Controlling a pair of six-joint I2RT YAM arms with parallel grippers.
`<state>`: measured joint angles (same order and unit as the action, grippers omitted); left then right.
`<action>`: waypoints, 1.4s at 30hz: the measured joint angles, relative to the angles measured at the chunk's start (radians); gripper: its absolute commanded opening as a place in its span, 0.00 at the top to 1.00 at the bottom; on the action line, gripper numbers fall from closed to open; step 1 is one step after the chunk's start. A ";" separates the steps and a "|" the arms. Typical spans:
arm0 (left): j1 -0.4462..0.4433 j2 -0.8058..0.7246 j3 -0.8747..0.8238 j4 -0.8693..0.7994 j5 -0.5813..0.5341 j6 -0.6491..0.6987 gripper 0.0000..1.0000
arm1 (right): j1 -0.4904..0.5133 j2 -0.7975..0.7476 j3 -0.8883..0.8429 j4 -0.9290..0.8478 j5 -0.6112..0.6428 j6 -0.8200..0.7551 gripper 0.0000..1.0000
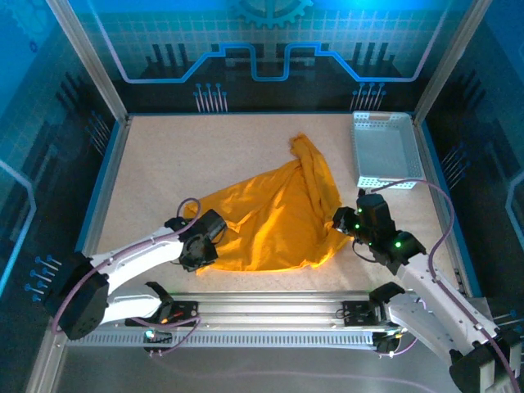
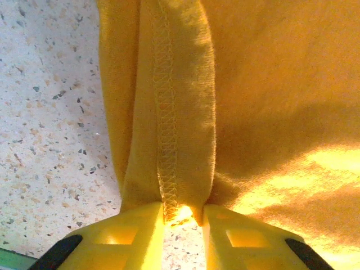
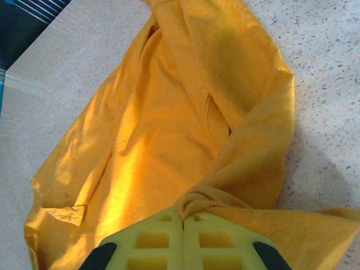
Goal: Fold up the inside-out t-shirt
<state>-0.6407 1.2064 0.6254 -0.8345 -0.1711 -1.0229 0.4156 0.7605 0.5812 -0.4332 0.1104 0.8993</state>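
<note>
On the speckled table, just left of the pale basket and nearer to the arms than it, the inside-out t-shirt lies crumpled, not flat. One twisted end of it lies beside the basket's left wall, apart from it. The right gripper is at the shirt edge on the near side of the basket. Its jaws are pressed together, and a bunched knot of cloth is clamped at their tips. The left gripper is at the shirt corner farthest from the basket. Its jaws stand a little apart, with a folded hem, its stitching visible, running down between them. Whether they already pinch the cloth I cannot tell.

I judge that the step is to take two edges and pull the shirt open before any fold. Some things can go wrong. The left jaws have only a thin fold of hem at their tips, so it may slip out when the arm lifts. The right jaws hold several layers together, so pulling may twist the shirt more instead of spreading it. Also, the twisted end may drag against the basket and push it.
</note>
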 measured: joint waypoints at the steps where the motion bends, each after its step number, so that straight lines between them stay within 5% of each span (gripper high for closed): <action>1: 0.000 -0.002 0.000 -0.002 -0.002 -0.001 0.85 | 0.000 0.000 0.000 0.000 0.000 0.000 1.00; 6: 0.000 -0.012 0.000 -0.006 -0.015 0.000 1.00 | -0.013 -0.003 0.000 -0.002 -0.005 -0.008 1.00; 12: 0.000 -0.107 0.001 -0.079 -0.087 0.001 1.00 | -0.069 -0.013 0.003 -0.026 -0.009 -0.034 1.00; 24: 0.092 -0.613 0.214 -0.316 -0.500 -0.020 1.00 | -0.385 -0.014 0.148 -0.125 -0.064 -0.136 1.00; 29: 0.184 -0.658 0.264 -0.225 -0.549 0.090 1.00 | -0.524 -0.001 0.219 -0.148 -0.182 -0.149 1.00; 42: 0.201 -0.591 0.470 0.111 -0.566 0.394 1.00 | -0.517 -0.036 0.446 -0.124 -0.373 -0.114 1.00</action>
<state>-0.4400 0.6159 1.0954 -0.7235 -0.7376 -0.6289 -0.1013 0.7246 1.0275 -0.5571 -0.2630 0.7856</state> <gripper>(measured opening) 0.051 0.047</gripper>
